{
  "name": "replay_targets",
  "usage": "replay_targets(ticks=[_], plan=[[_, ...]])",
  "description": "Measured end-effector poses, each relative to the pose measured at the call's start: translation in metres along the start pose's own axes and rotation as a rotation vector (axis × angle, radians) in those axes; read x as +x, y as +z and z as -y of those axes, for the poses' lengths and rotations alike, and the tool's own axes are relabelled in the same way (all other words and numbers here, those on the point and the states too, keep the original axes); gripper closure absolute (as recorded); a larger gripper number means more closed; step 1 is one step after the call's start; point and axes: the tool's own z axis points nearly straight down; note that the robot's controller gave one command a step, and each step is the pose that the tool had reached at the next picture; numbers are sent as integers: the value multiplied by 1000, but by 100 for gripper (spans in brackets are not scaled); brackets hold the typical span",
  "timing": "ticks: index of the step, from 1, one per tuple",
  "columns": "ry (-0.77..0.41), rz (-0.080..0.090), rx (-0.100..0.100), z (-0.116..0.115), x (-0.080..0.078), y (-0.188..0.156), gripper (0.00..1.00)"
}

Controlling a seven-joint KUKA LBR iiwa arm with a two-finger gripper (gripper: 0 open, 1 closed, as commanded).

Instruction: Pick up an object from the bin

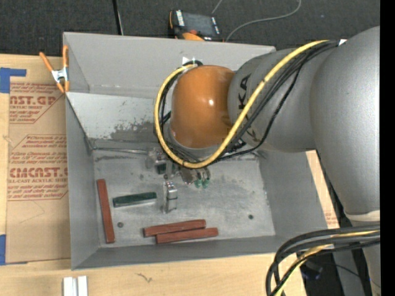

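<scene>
Starting at the bin's (80, 134) near edge, we've got two reddish-brown sticks (180, 230) lying side by side along the front wall, touching each other along their length, a bit right of the middle. Over by the left wall there's a third reddish-brown stick (105, 211), running front to back and ending close to the near-left corner.

A little further in sits a dark green bar (134, 199), flat on the floor and roughly parallel to the front wall, between the left stick and the middle of the bin. The hand (170, 200) is low over the floor right around the middle, just beside the right end of that green bar and a short way behind the two front sticks. We can't tell if it's touching the bar, and we honestly can't tell whether the hand is apart or together. Nothing visibly in it from what we see.

Above and behind that, the orange cover (200, 106) on the wrist with its yellow-and-black cables (162, 113) looped around it blocks the far-middle part of the floor, and the big grey arm (308, 97) comes in over the right wall.
</scene>
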Motion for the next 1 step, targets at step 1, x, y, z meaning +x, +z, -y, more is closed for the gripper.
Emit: replay_targets(ticks=[1], plan=[[1, -3, -2, -39, -22, 81, 0]])
